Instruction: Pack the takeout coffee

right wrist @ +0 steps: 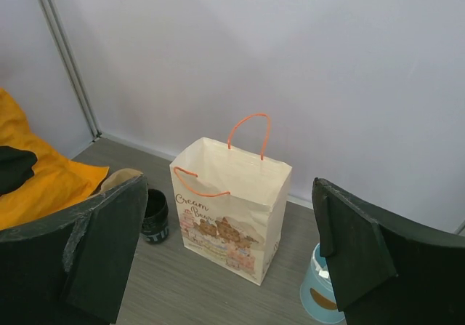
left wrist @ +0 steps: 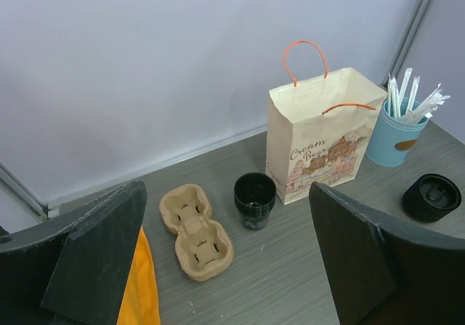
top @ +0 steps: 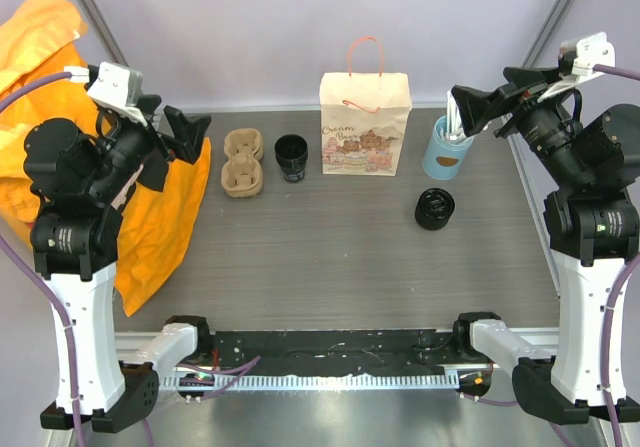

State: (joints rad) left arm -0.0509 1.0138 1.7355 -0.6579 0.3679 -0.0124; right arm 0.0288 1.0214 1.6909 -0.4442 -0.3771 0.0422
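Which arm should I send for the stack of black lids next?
Right. The stack of black lids stands right of the paper bag, nearer the open right gripper; the left gripper hangs far off by the pulp carrier.

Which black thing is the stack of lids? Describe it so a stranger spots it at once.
Find the printed paper bag with orange handles at the back of the table. To its right stands a light-blue cup of straws; the stack of lids sits in front of that, standing alone. Unlike the open-topped black cup left of the bag, it is all round black lids.
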